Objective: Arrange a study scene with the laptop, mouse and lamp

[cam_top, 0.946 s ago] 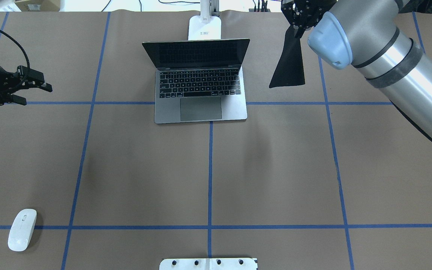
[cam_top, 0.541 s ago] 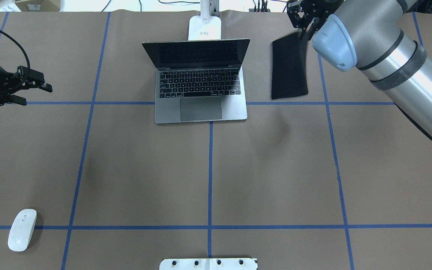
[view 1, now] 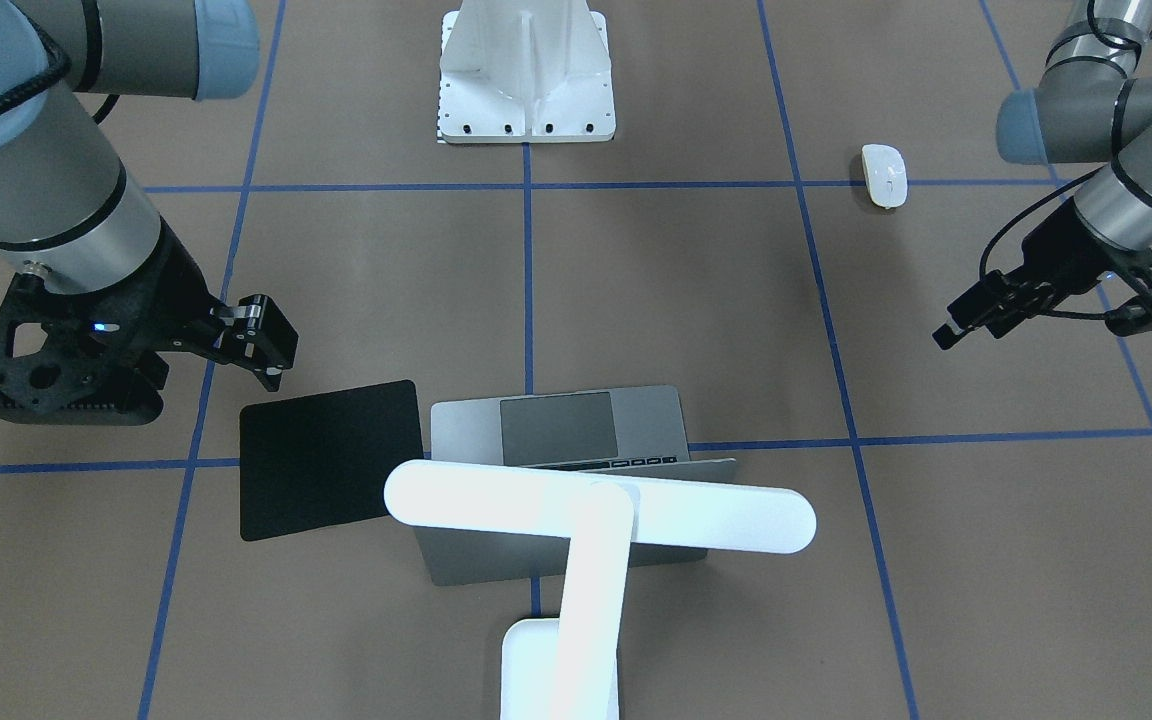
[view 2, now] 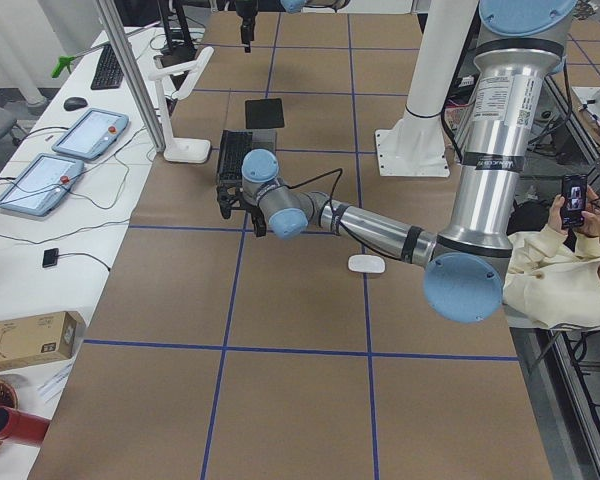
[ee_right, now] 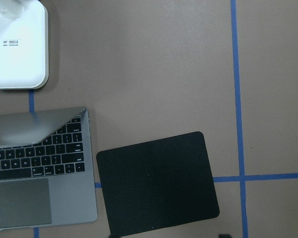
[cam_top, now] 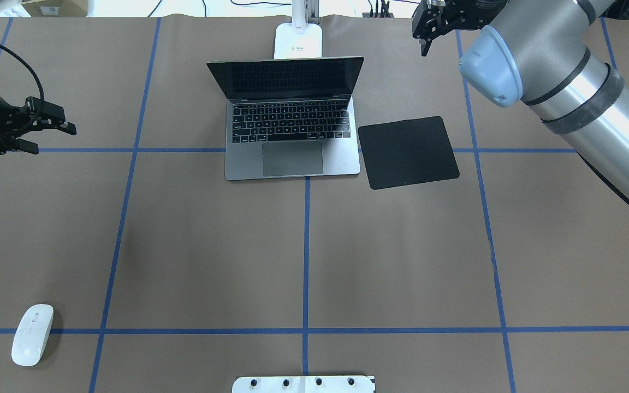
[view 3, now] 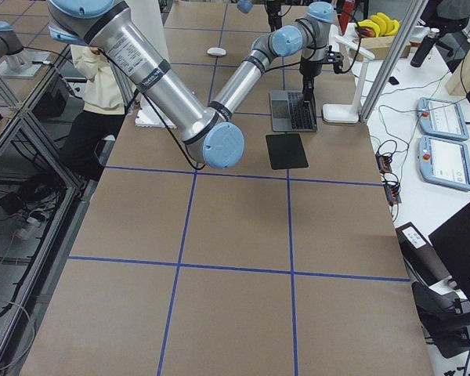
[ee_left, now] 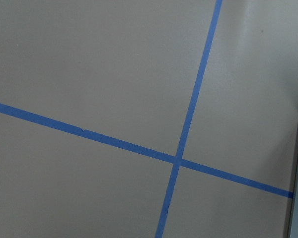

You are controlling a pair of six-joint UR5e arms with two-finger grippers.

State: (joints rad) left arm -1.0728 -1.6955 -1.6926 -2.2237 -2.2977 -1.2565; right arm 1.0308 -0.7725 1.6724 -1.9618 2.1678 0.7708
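Overhead exterior: matte black rounded-square mat (cam_top: 408, 152) beside grey metal laptop (cam_top: 291, 121).

No wording can be read outright: the lamp (ee_right: 17, 49), at the upper left of the right wrist view, carries on its base a small sticker (ee_right: 11, 42) with dark print too fine to make out, and the laptop (cam_top: 342, 158) keys bear white legends, probably letters, too small to read.

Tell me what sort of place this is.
Probably a robotics lab workcell: the left arm and right arm work over a table papered brown with a blue tape grid, and control pendants lie alongside.
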